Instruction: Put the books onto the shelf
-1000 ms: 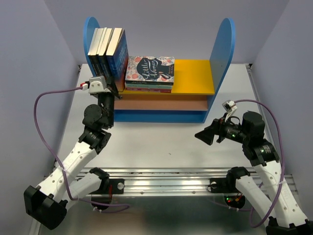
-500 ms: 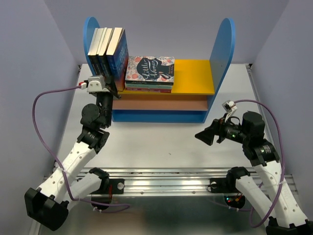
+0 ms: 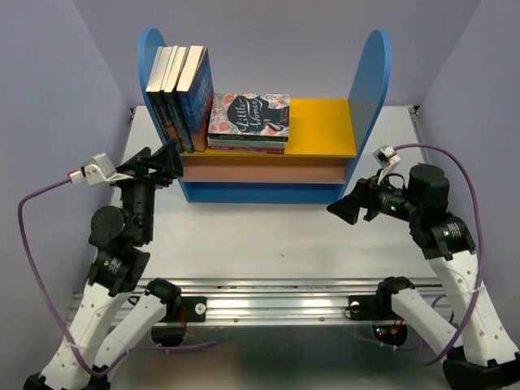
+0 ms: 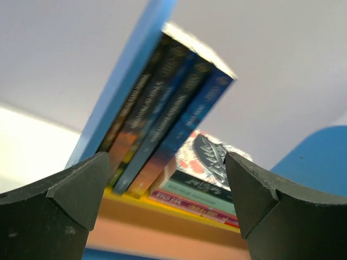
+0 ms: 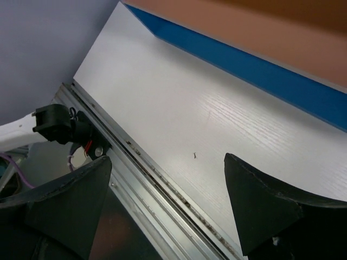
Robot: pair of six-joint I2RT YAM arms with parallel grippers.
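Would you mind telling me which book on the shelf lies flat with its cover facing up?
The floral Little Women book, topping a flat stack on the yellow board; the dark blue books stand upright against the left side panel.

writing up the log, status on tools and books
Left tool open, empty. Right tool open, empty. Books upright on shelf, against left panel. Nothing in the way.

The table (image 3: 268,236) is white with a faint wood grain and fills the centre of the top view. Plain lavender walls enclose it: back wall (image 3: 260,32) at 12 o'clock, left wall (image 3: 49,97) at 9 o'clock, right wall (image 3: 479,81) at 3 o'clock. A metal rail (image 3: 276,296) runs along the table edge at 6 o'clock. A small dark mark (image 3: 282,258) lies near the rail. Lighting is even and diffuse.
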